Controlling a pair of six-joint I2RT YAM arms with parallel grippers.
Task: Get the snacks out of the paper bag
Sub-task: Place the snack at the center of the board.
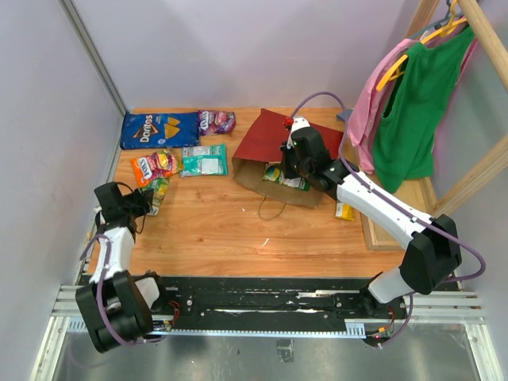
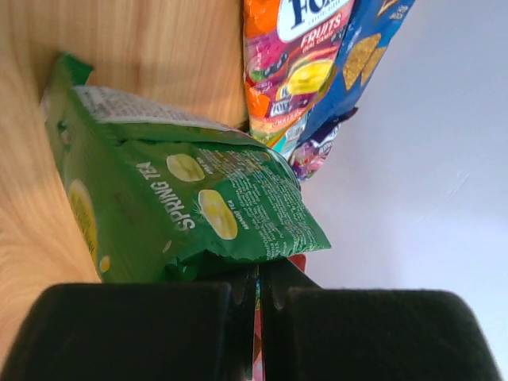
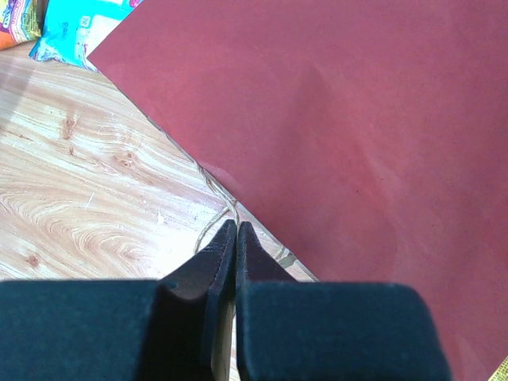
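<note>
The wooden table (image 1: 230,230) is carrying everything. The red paper bag (image 1: 266,139) is lying on its side at the back centre, its brown mouth facing the arms, with some packets (image 1: 287,178) showing inside. Well to its left, the blue Doritos bag (image 1: 159,128) is lying by the wall, a purple candy bag (image 1: 216,121) beside it; in front are lying a teal packet (image 1: 204,161), an orange packet (image 1: 153,166) and a green packet (image 2: 190,206). A small yellow packet (image 1: 344,211) is lying just right of the bag.

The right gripper (image 3: 230,234) is holding the bag's cord handle – jaws pressed together. The left gripper (image 2: 258,274) is touching the green packet's edge, jaws closed to a slit – I cannot tell if they are pinching it.
</note>
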